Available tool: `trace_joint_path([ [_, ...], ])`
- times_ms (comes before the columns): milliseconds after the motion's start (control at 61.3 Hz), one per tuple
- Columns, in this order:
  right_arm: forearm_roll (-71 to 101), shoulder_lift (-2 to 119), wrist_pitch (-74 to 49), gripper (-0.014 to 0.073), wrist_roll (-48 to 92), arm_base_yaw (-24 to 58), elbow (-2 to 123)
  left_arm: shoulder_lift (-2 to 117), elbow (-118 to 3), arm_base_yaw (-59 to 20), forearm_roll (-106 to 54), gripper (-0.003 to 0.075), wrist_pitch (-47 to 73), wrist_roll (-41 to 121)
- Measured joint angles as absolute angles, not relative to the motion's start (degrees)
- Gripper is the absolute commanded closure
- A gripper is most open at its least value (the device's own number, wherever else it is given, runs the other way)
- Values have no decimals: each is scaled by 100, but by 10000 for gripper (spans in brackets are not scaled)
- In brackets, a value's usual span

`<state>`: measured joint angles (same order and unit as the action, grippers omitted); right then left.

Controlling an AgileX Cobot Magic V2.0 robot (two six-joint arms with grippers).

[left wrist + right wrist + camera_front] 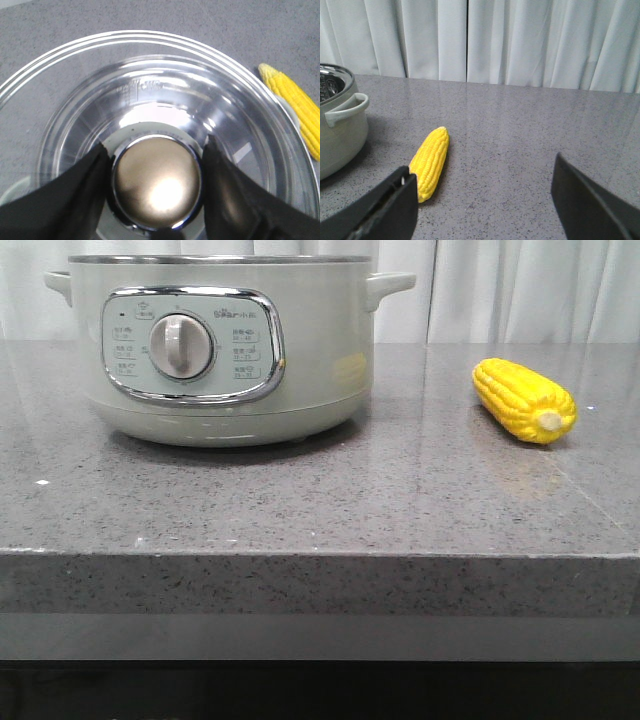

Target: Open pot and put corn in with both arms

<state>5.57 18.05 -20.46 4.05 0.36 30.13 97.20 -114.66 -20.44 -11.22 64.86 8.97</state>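
The pale green pot [300,350] stands at the left of the grey counter, dial facing front; its steel rim shows bare, with no lid on it in the right wrist view [337,130]. My left gripper [156,145] is shut on the round metal knob [157,185] of the glass lid [150,75], one finger on each side. The yellow corn [524,400] lies on the counter to the pot's right, also visible past the lid's edge [297,107]. My right gripper [484,170] is open and low over the counter, the corn [431,161] just ahead of one finger. Neither gripper appears in the front view.
The grey stone counter [320,510] has its front edge close to the camera. White curtains [520,40] hang behind it. One pot side handle [347,107] sticks out toward the corn.
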Motion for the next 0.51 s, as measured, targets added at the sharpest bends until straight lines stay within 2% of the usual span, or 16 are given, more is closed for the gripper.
trace_joint_path([
  [261,557,2045,-2058,25,405,36,3022,9064,-11466,-1779,-1068,491,7046,897],
  [506,824,3386,-2085,25,405,86,3064,8674,-11466,-1391,-804,491,7504,897],
])
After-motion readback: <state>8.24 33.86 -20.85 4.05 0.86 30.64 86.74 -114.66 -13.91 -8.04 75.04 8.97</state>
